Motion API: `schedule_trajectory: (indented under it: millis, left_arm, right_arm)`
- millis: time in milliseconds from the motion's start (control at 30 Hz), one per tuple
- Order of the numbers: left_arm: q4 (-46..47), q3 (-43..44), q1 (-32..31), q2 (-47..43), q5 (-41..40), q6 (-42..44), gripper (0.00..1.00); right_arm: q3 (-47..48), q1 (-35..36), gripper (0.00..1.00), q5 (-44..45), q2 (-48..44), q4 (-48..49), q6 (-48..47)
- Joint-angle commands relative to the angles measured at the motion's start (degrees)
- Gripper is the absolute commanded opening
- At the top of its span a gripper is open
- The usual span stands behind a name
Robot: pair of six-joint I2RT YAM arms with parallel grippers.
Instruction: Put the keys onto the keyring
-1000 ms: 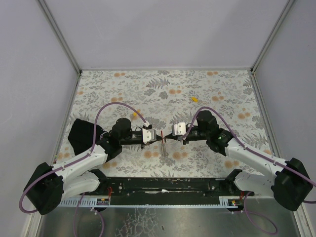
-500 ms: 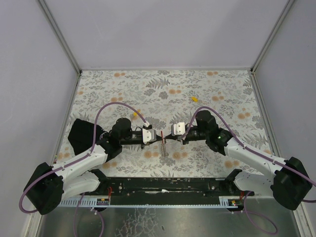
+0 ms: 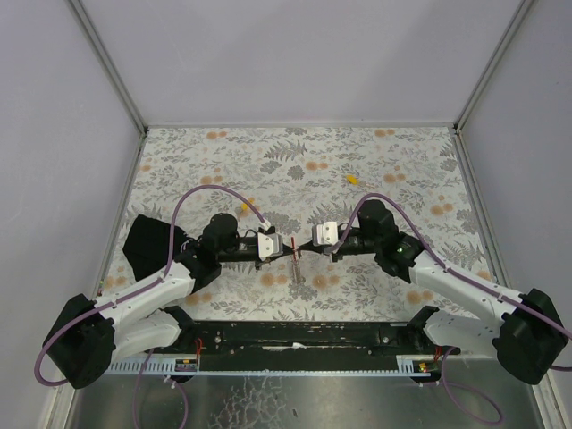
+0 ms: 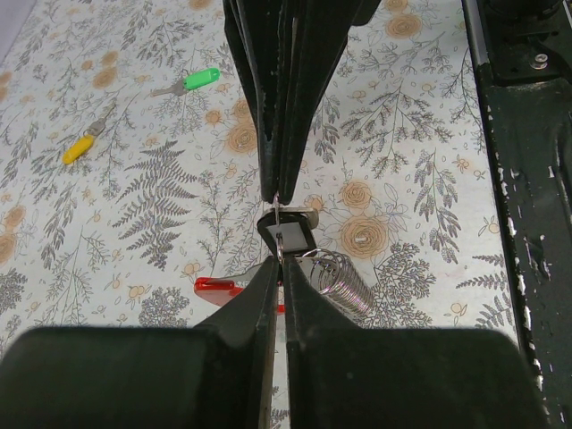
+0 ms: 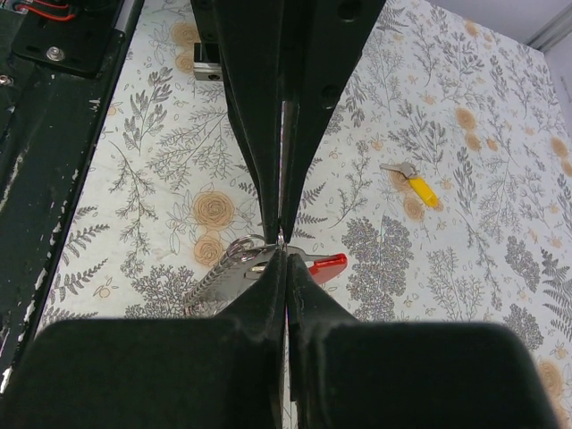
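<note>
My two grippers meet tip to tip over the near middle of the table, left gripper (image 3: 286, 248) and right gripper (image 3: 304, 248), both shut. In the left wrist view a black-headed key (image 4: 288, 236) hangs between the tips. A thin wire ring runs through its head into my left gripper (image 4: 278, 264), and the right arm's fingertips (image 4: 271, 183) pinch it from the far side. Just below lies the keyring (image 4: 344, 279), its red end (image 4: 214, 286) poking out. The right wrist view shows my right gripper (image 5: 284, 253) over the grey fan (image 5: 223, 277).
Loose keys lie on the flowered cloth: a yellow key (image 3: 353, 179) at the back right, a yellow-orange key (image 3: 243, 207) behind the left wrist, and a green key (image 4: 201, 79) beyond the right gripper. The black base rail (image 3: 295, 335) runs along the near edge.
The right wrist held still. Both grippers stayed shut, tip to tip, and the keyring has not moved.
</note>
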Motion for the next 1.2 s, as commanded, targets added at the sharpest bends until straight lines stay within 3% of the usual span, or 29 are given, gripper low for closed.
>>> schedule_trajectory:
  millis: [0, 1167]
  left_arm:
    - [-1.1, 1.4, 0.0, 0.3, 0.8, 1.1, 0.0]
    - [-1.0, 1.2, 0.0, 0.3, 0.3, 1.2, 0.0]
  right_arm:
    - [2.5, 0.1, 0.0, -0.2, 0.5, 1.2, 0.3]
    - [2.4, 0.0, 0.0, -0.3, 0.7, 1.1, 0.9]
